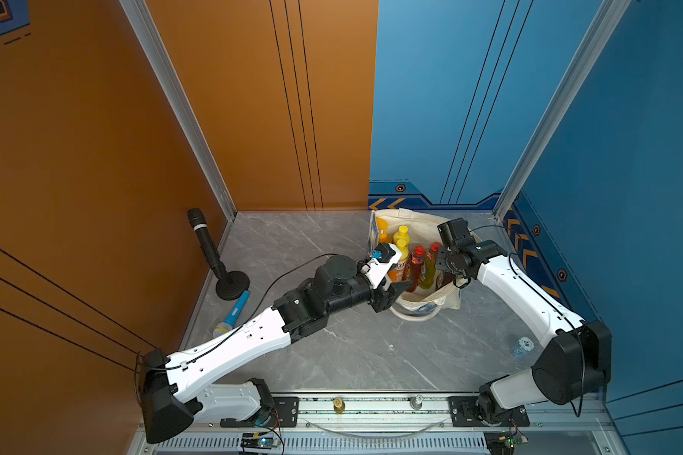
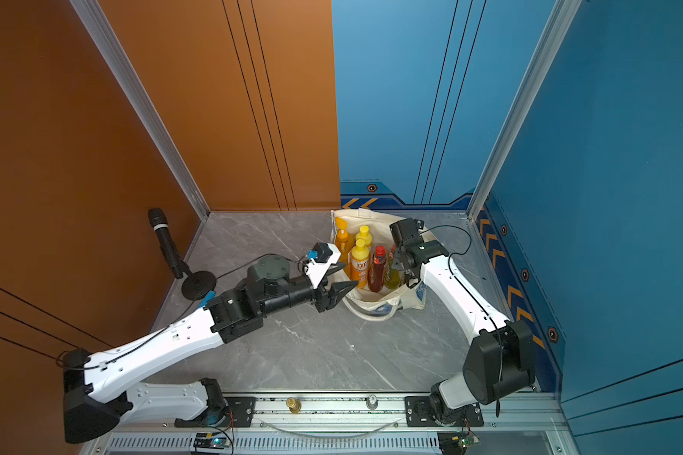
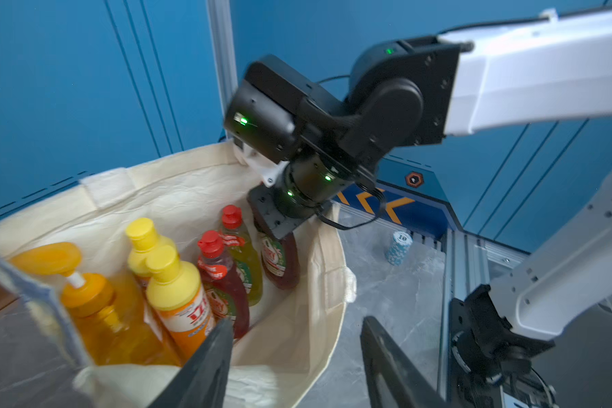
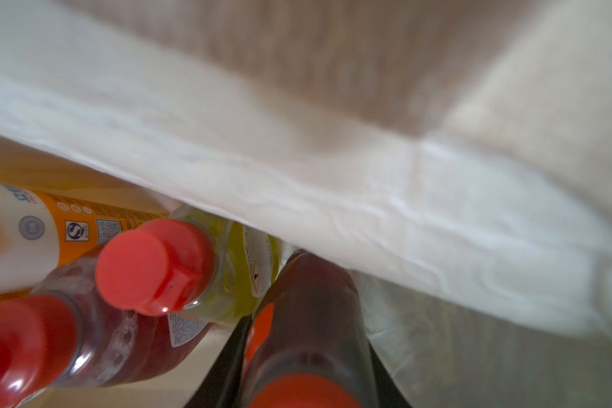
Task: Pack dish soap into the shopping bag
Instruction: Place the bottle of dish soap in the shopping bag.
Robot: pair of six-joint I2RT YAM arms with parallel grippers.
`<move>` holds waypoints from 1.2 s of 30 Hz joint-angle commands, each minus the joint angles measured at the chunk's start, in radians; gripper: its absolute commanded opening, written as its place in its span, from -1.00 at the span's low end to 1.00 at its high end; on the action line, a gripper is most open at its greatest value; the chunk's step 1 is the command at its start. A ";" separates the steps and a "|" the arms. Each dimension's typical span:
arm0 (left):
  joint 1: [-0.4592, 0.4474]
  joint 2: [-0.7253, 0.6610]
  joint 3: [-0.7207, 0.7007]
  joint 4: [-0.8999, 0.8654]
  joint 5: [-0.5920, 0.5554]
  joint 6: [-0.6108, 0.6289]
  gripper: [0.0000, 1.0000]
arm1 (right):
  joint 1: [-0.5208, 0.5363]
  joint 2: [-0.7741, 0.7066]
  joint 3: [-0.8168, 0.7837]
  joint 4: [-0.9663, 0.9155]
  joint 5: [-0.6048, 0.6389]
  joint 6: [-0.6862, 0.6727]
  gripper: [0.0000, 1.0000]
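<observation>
**A:** Where is there room to move?

**B:** The grey table (image 1: 351,346) lies bare between the 2 arms. The shopping bag (image 1: 448,301) stands near the back wall, towards the right side, with its near rim slumped low. The left gripper (image 2: 346,277) hovers at that rim's left end, jaws spread, with nothing between them.

**A:** And the right gripper?

**B:** The right gripper (image 4: 306,325) is down inside the bag, pinching a dark red bottle (image 4: 311,282) by its upper part.

**A:** What is hard to see?

**B:** In both top views the right wrist hides its fingertips. In the left wrist view the gripper covers that bottle's cap. The bag's print shows only as a blue sliver on the near wall, and the right wrist view blurs the fabric.

**A:** What is in the bag?

**B:** All 6 bottles, standing. There is the pump bottle (image 3: 96,303), 2 yellow-capped orange bottles (image 3: 177,300), a second dark red bottle (image 3: 219,286) and the yellow-green bottle (image 3: 244,261). The pinched one stands by the right wall.

**A:** And outside it?

**B:** A black microphone (image 1: 206,244) on its stand and a blue microphone (image 1: 235,309) sit at the table's left edge. A chip stack (image 1: 523,346) sits near the right edge.
</observation>
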 commanded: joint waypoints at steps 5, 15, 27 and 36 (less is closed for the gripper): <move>-0.099 0.176 0.079 0.004 0.060 0.229 0.22 | 0.009 -0.028 0.051 0.012 0.030 0.030 -0.81; -0.142 0.351 0.138 0.061 -0.110 0.274 0.13 | 0.016 -0.024 0.049 0.022 0.020 0.041 -0.82; -0.149 0.416 0.182 0.061 -0.096 0.272 -0.93 | 0.017 -0.014 0.068 0.031 0.018 0.058 -0.82; -0.152 0.392 0.179 0.061 -0.043 0.259 -1.00 | 0.036 0.001 0.117 0.012 0.030 0.088 -0.82</move>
